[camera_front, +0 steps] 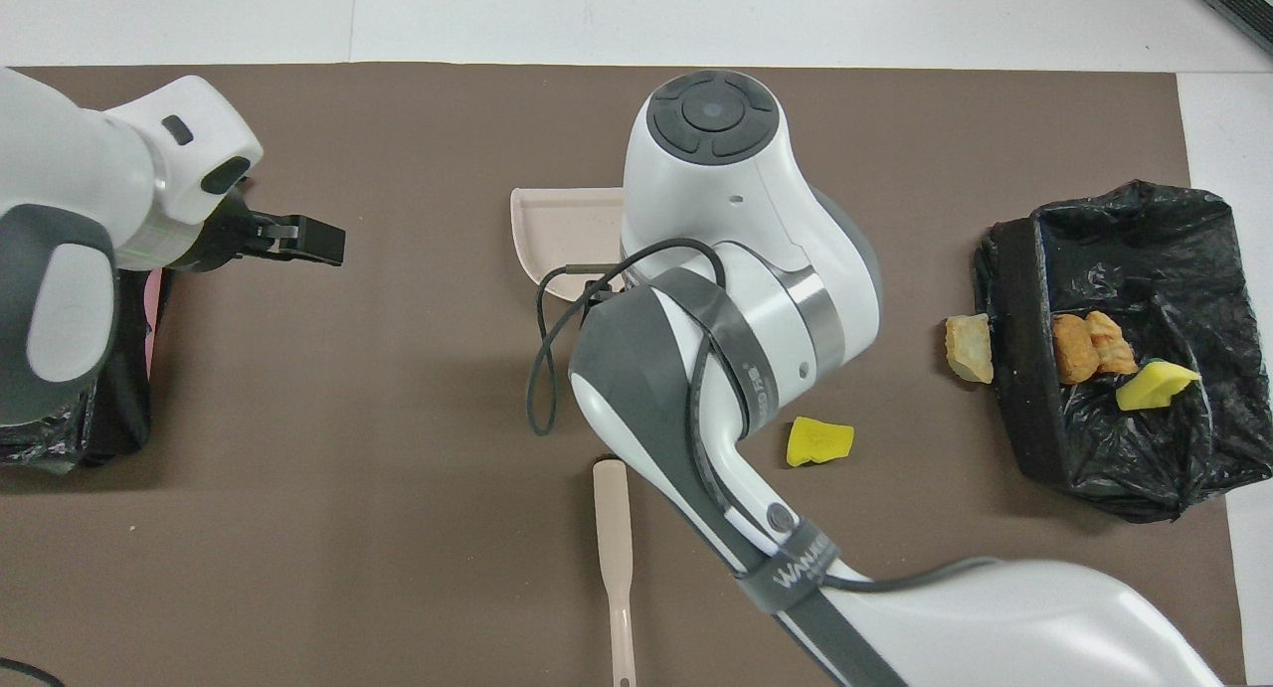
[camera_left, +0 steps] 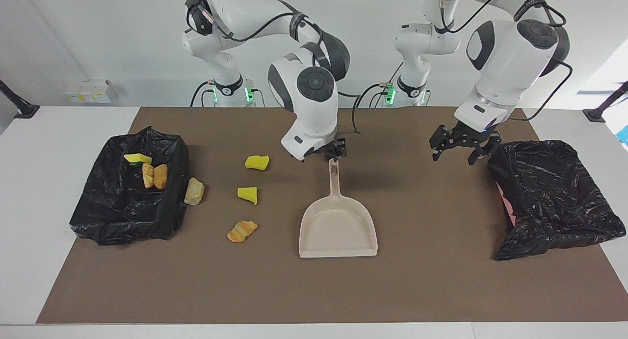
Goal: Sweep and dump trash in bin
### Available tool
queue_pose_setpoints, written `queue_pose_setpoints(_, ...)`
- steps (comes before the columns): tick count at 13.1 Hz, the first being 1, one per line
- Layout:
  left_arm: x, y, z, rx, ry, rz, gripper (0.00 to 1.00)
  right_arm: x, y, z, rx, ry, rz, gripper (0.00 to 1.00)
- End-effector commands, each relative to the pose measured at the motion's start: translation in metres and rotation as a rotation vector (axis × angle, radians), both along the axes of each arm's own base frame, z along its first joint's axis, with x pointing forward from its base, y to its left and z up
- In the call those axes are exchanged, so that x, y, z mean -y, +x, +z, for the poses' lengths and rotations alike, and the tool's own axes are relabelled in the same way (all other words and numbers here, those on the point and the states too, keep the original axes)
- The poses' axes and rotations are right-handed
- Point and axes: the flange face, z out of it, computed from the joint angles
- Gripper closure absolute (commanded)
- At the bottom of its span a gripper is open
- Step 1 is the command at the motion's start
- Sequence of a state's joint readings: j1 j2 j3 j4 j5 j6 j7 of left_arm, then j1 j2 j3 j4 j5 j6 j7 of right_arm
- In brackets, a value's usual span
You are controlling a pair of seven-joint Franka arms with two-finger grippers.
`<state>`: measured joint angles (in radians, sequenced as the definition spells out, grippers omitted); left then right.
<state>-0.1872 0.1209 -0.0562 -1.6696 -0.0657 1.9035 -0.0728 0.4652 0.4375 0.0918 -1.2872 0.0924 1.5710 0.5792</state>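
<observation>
Toward the right arm's end of the counter (camera_left: 44,182), on the brown mat (camera_left: 441,290): black-lined bin (camera_left: 98,221) holding three pieces of the trash (camera_left: 160,176), namely a yellow-green sponge chunk (camera_left: 138,158) and two bread pieces side by side. Just beside the bin's wall, a pale bread piece (camera_left: 194,191). Farther toward mid-mat, two yellow sponge chunks (camera_left: 257,162) and a croissant scrap (camera_left: 242,231), all loose on the mat. At mid-mat, lying flat, a beige dustpan (camera_left: 337,231), handle pointing toward the robots. Right over the handle's tip, right tool (camera_left: 329,152); cannot tell how far open, nor whether touching the handle. Over the mat beside a black bag (camera_left: 554,196), left tool (camera_left: 455,155), jaws spread wide, gripping nothing.
</observation>
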Motion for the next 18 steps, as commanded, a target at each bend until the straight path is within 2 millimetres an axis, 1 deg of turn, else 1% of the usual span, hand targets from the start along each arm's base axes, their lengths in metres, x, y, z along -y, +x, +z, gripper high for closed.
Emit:
queue_pose_setpoints(1, 0.043, 0.002, -0.02, 0.01, -0.006, 0.021, 0.0, 0.025, -0.046, 0.019, -0.029, -0.014, 0.031, 0.0)
queue_pose_setpoints(3, 0.079, 0.0, -0.038, 0.012, -0.01, 0.025, 0.0, 0.031, -0.051, 0.027, -0.046, -0.042, 0.047, 0.0)
queue_pose_setpoints(5, 0.122, -0.006, -0.065, 0.003, -0.006, 0.048, 0.0, 0.029, -0.059, 0.034, -0.05, -0.036, 0.061, 0.0)
queue_pose_setpoints(6, 0.136, -0.007, -0.073, 0.011, -0.013, 0.064, 0.0, 0.026, -0.069, 0.034, -0.065, -0.04, 0.055, 0.0)
queue_pose_setpoints(8, 0.168, -0.018, -0.092, -0.002, -0.008, 0.07, 0.0, 0.015, -0.099, 0.026, -0.057, -0.044, 0.089, 0.0)
queue_pose_setpoints(9, 0.181, -0.022, -0.105, 0.0, 0.0, 0.075, 0.0, 0.013, -0.12, 0.016, -0.053, -0.027, 0.098, 0.0)
queue_pose_setpoints(10, 0.197, -0.029, -0.115, -0.002, 0.001, 0.086, 0.0, 0.017, -0.142, 0.004, -0.054, -0.007, 0.098, 0.0)
queue_pose_setpoints(11, 0.201, -0.03, -0.122, -0.008, 0.002, 0.099, 0.0, 0.024, -0.16, -0.008, -0.058, 0.001, 0.095, 0.0)
queue_pose_setpoints(12, 0.21, -0.035, -0.131, -0.02, 0.004, 0.107, 0.0, 0.023, -0.187, -0.021, -0.063, 0.005, 0.108, 0.0)
queue_pose_setpoints(13, 0.216, -0.046, -0.145, -0.034, 0.007, 0.143, 0.0, 0.019, -0.21, -0.034, -0.075, -0.001, 0.126, 0.0)
queue_pose_setpoints(14, 0.225, -0.058, -0.161, -0.034, 0.001, 0.168, 0.0, 0.015, -0.224, -0.048, -0.076, -0.013, 0.118, 0.0)
queue_pose_setpoints(15, 0.236, -0.068, -0.176, -0.04, 0.004, 0.156, 0.0, 0.003, -0.24, -0.063, -0.07, -0.023, 0.117, 0.0)
queue_pose_setpoints(16, 0.247, -0.073, -0.197, -0.058, 0.017, 0.15, 0.0, -0.002, -0.252, -0.077, -0.062, -0.025, 0.121, 0.0)
queue_pose_setpoints(17, 0.25, -0.074, -0.199, -0.057, 0.016, 0.146, 0.0, -0.007, -0.261, -0.084, -0.058, -0.027, 0.124, 0.0)
queue_pose_setpoints(18, 0.251, -0.073, -0.195, -0.058, 0.019, 0.142, 0.0, -0.009, -0.263, -0.09, -0.06, -0.026, 0.124, 0.0)
